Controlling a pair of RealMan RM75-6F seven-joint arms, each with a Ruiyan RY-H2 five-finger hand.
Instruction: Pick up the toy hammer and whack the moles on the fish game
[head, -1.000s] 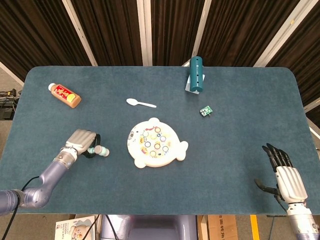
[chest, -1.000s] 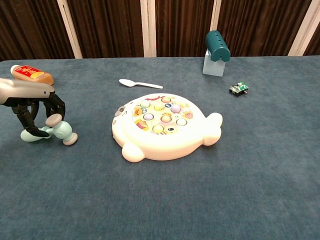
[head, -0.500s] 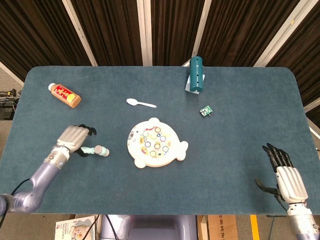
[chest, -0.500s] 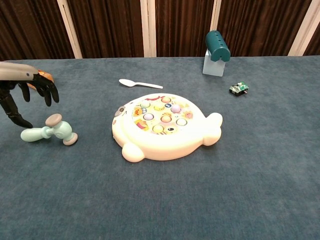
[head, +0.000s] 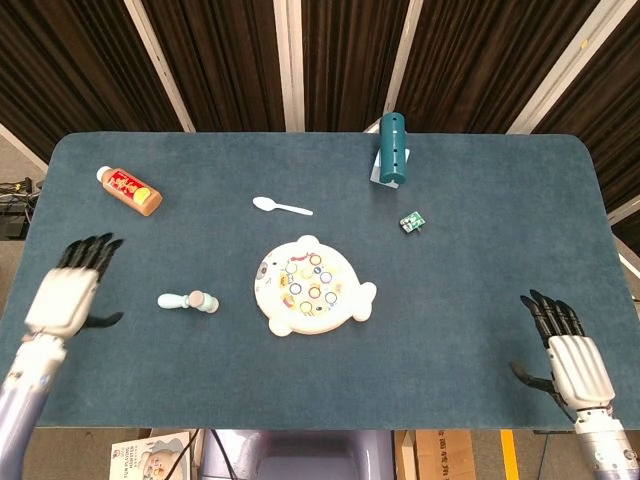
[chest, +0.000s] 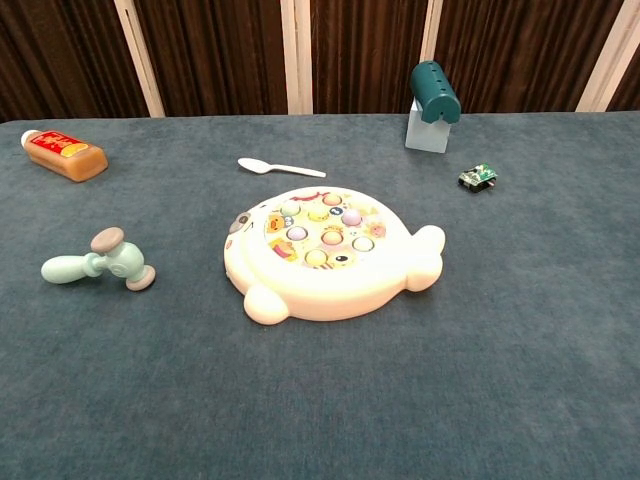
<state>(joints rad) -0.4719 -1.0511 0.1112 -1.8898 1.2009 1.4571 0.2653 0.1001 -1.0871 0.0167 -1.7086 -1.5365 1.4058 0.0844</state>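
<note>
A: Report the location of the toy hammer (head: 188, 301).

B: The toy hammer lies on its side on the blue table mat (head: 480, 250), left of the fish game (head: 312, 287) and apart from it. In the chest view its mint handle points left and its head, with pinkish-grey end caps, sits at the right end. Nothing touches it.

A: State of the left hand (head: 68, 293)?

B: Fingers spread, palm down, holding nothing. It sits near the left edge of the mat, well apart from the hammer. Only the head view shows it.

A: State of the right hand (head: 568, 354)?

B: Fingers spread and extended away from the robot, thumb out to the side, holding nothing. It sits near the front right corner of the mat, well apart from the game. Only the head view shows it.

A: Describe the fish game.

B: A cream, fish-shaped base near the middle of the mat, tail fin to the right. Round coloured mole buttons are set into its top surface.

A: Other items present?

B: A white plastic spoon (head: 281, 207) lies behind the game. A sauce bottle (head: 130, 190) with a red label lies on its side at the rear left. A teal cylinder on a pale block (head: 391, 150) stands at the rear centre-right. A small green circuit board (head: 411, 221) lies just in front of it, to the right.
</note>
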